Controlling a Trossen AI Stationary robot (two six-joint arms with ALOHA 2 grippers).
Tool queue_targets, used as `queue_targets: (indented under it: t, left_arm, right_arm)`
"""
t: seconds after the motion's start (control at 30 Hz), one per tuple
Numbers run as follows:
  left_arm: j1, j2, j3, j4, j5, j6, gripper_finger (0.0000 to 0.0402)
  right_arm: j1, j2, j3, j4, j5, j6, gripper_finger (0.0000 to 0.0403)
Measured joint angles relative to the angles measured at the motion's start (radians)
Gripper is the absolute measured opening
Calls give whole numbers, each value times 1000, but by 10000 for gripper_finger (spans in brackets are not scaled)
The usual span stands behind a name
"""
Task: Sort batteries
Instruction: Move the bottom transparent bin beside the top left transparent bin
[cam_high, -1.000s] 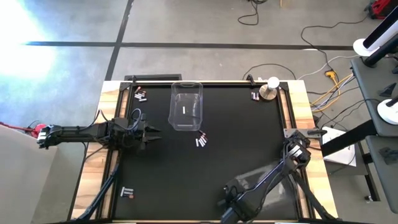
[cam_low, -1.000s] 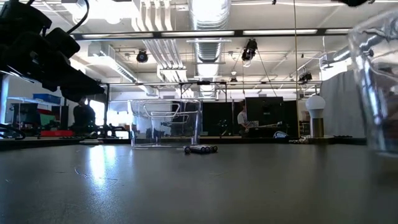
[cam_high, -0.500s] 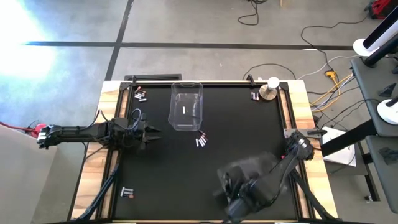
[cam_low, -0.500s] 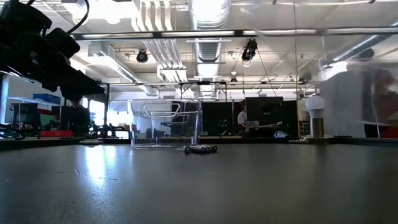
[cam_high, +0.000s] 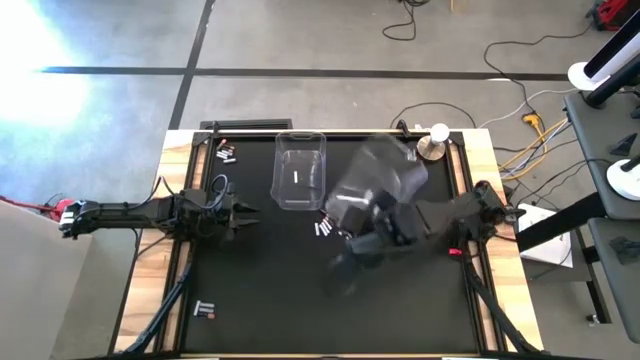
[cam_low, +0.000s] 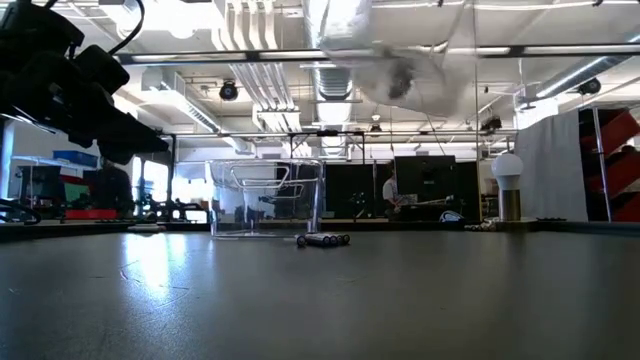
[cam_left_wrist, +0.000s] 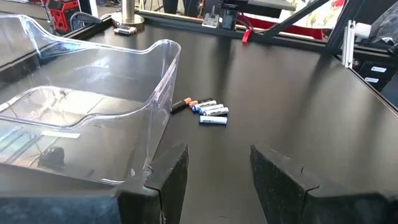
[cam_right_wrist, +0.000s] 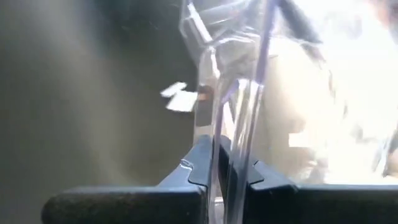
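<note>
Two bins in play right now, and one of them is up in the air. Our right hand (cam_right_wrist: 227, 180) is pinched tight on the wall of a clear bin (cam_high: 378, 185) and is carrying it across the tabletop (cam_high: 280, 300). It shows blurred, so we can't say much about its tilt. The second bin (cam_high: 300, 168) sits flat, just ahead of our left hand (cam_left_wrist: 214, 165), which hangs part-open with nothing in it.

Batteries are scattered in clumps: the central cluster (cam_high: 323, 227) lies almost under the carried bin and just past the left hand's fingertips, beside the standing bin's corner. Another clump (cam_high: 226, 152) is off toward the far corner beyond the left hand, another (cam_high: 205, 311) is back toward the near edge on its side, and a few (cam_high: 410, 154) sit by the small lamp (cam_high: 436, 142).

How we'd do this step well: slow down before lowering, keep the bin level, and set it next to the central cluster rather than on top of it. Leave a gap from the standing bin so the left hand can reach between them. A thin wall in a narrow pinch can swing, so let go only once the base is fully down
</note>
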Motion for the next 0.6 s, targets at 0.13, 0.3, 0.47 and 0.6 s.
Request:
queue_targets:
  t: [0.13, 0.3, 0.47, 0.6]
  left_arm:
    - [0, 1, 0, 0, 0, 0, 155]
    - [0, 1, 0, 0, 0, 0, 155]
    - [0, 1, 0, -1, 0, 0, 155]
    - [0, 3, 0, -1, 0, 0, 155]
  right_arm:
    - [-80, 17, -33, -2, 2, -347, 12]
    - [-168, 11, -140, 0, -54, -477, 12]
    - [-234, -46, -305, -2, -102, -559, 12]
    - [-279, -97, -451, 64, -122, -628, 12]
